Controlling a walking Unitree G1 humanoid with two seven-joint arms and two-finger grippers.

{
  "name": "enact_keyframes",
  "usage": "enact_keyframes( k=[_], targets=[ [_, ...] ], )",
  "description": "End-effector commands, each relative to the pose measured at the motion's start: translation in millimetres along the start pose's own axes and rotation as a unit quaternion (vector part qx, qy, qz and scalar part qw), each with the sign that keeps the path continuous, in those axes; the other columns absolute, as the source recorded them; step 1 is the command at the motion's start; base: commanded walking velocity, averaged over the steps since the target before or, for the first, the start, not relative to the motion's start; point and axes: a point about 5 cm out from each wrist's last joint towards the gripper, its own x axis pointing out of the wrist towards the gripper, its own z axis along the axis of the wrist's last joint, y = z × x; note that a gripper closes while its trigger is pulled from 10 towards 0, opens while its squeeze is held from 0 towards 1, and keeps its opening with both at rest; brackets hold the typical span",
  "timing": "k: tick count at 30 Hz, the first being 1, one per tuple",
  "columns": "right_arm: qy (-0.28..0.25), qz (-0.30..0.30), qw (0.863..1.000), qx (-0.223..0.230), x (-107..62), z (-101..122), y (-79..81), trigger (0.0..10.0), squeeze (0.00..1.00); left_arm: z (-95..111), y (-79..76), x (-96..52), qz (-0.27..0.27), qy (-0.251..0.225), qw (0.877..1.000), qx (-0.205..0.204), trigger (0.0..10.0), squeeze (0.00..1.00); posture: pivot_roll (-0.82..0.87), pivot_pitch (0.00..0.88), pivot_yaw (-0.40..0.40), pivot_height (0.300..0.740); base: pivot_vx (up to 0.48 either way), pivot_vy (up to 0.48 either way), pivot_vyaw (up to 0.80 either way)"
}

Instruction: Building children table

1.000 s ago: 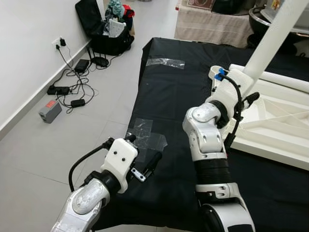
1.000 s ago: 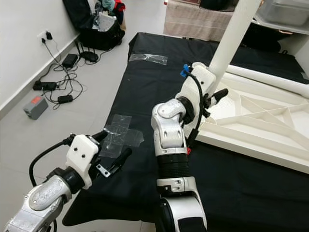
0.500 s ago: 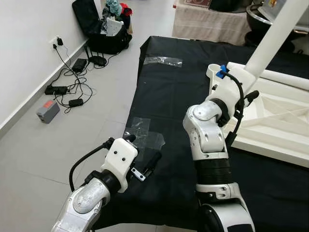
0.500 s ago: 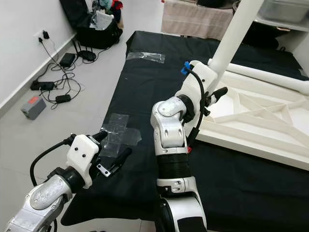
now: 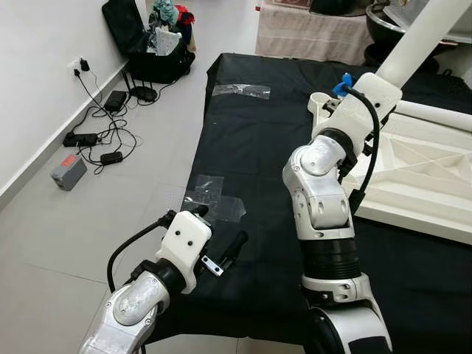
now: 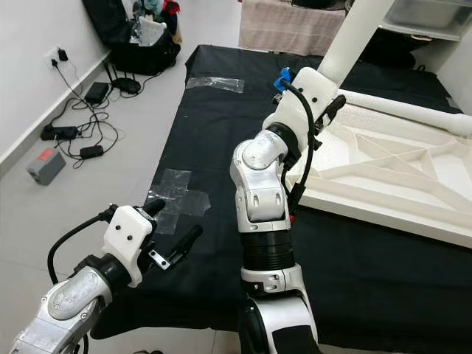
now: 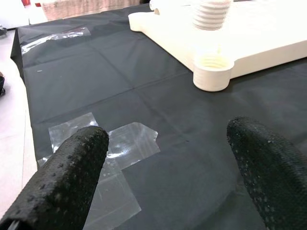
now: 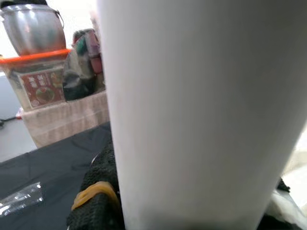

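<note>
Black cloth (image 5: pixel 258 118) covers the work table; taped patches (image 5: pixel 214 199) lie just ahead of our left gripper (image 5: pixel 218 243). White tabletop (image 6: pixel 383 177) lies underside up on the cloth, to the right of our right arm.

L gripper: fingers spread wide, holding nothing, hovering low over the cloth. Wrist view shows an empty threaded socket (image 7: pixel 212 72) at the tabletop corner well ahead of the fingertips (image 7: pixel 72 163).

R gripper (image 6: pixel 324 110): raised at the table leg (image 6: pixel 354 37). Wrist view has the leg close against the fingers (image 8: pixel 96 201); looks clamped on it, though full contact isn't visible.

Change vs. 1 s ago: R forearm sits higher and closer along the leg, and the leg leans a bit more. The whole view has also shifted, so part of this is camera motion.

Meaning, as we judge it: leg is being lifted out of its socket. Leg no longer seated. A second leg (image 6: pixel 413 118) lies on the tabletop beyond the R gripper.
</note>
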Motion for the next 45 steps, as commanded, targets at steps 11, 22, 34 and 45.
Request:
enact_keyframes(
  k=[11, 22, 34, 45],
  targets=[
    [0.129, 0.227, 0.962, 0.079, -16.0, -24, 23.6, 10.0, 0.0, -7, 6.2, 6.9, 0.007, 0.029, 0.999, 0.014, 10.0, 0.0, 0.08, 0.148, -0.072, 0.74, 0.0, 0.0, 0.0],
    [0.216, 0.357, 0.898, 0.136, -31.2, -40, 28.1, 10.0, 0.0, -8, 27.7, 19.6, 0.02, 0.039, 0.998, 0.034, 10.0, 1.0, 0.08, 0.151, -0.067, 0.74, 0.0, 0.0, 0.0],
    [0.239, 0.451, 0.842, 0.177, -50.9, -32, 29.1, 10.0, 0.0, -14, 51.0, 34.0, 0.035, 0.062, 0.996, 0.059, 10.0, 0.0, 0.08, 0.15, -0.065, 0.74, 0.0, 0.0, 0.0],
    [0.246, 0.511, 0.803, 0.185, -68.6, -27, 31.6, 10.0, 0.0, -10, 41.9, 42.4, -0.02, 0.043, 0.999, 0.026, 10.0, 0.0, 0.08, 0.152, -0.066, 0.74, 0.0, 0.0, 0.0]
  ],
)
